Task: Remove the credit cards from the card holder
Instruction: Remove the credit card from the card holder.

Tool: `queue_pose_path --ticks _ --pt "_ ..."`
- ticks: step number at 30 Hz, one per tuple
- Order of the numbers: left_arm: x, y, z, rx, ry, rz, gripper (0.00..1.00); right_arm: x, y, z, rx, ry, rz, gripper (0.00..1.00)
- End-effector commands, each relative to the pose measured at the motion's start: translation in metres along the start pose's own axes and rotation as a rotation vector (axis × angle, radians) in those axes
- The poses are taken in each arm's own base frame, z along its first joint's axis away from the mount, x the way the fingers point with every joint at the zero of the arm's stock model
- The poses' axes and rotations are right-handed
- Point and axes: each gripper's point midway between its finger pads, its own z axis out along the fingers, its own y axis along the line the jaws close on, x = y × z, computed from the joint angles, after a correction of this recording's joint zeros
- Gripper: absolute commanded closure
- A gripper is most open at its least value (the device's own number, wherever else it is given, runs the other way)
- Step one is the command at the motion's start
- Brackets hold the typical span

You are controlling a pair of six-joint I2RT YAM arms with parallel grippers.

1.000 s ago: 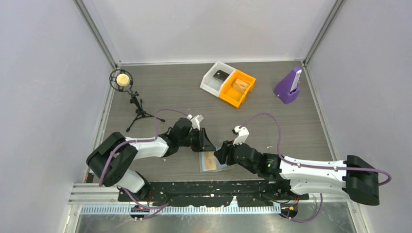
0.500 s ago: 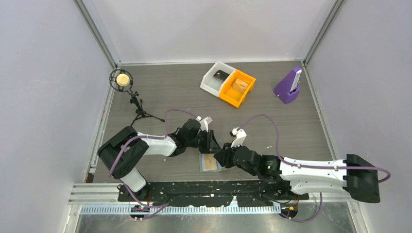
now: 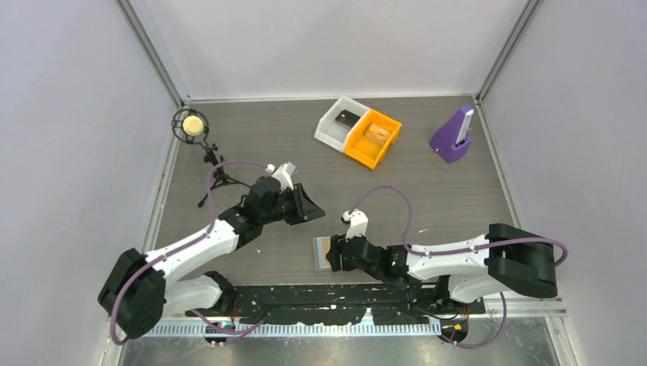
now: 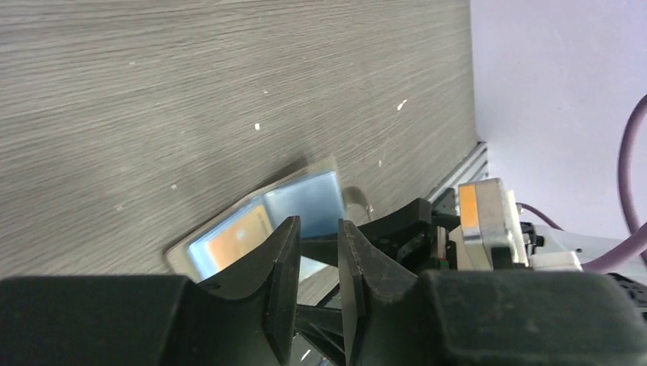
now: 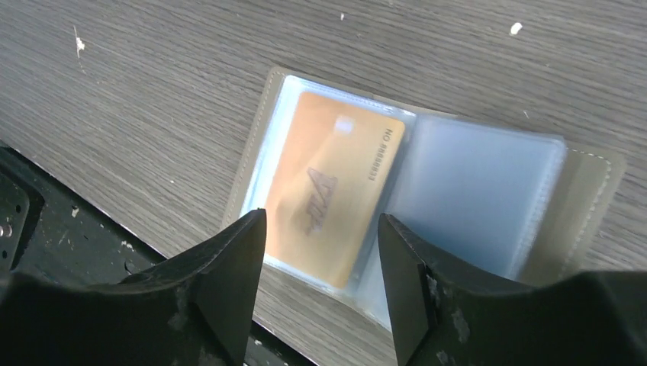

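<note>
Pulled left gripper (image 4: 317,229) back, barely parted, empty; set right gripper (image 5: 320,221), spread, over card holder (image 5: 473,191); left orange card (image 5: 336,175) beneath still pocketed.

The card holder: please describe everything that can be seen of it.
The card holder lies opened flat on the grey wood-grain table, near its front edge. Its outside is grey-beige with a stitched border; inside are two clear, light blue pockets. One pocket holds an orange card, the other looks empty. The right gripper hangs open over it; contact cannot be told.
</note>
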Motion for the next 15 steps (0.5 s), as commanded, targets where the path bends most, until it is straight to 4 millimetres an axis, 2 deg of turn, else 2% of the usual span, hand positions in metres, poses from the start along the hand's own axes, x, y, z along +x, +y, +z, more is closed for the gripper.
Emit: queue_pose_path --ticks 1,6,15 --pt "0.013 0.042 -0.022 -0.176 -0.007 0.045 0.72 -0.018 0.008 0.005 0.057 -0.045 -0.003 0.35" --pt "0.021 0.054 -0.034 -0.198 -0.015 0.053 0.71 -0.011 0.008 0.012 0.087 -0.02 -0.008 0.28" --pt "0.029 0.066 -0.038 -0.216 -0.011 0.061 0.7 0.0 0.0 0.02 0.185 0.02 -0.103 0.28"
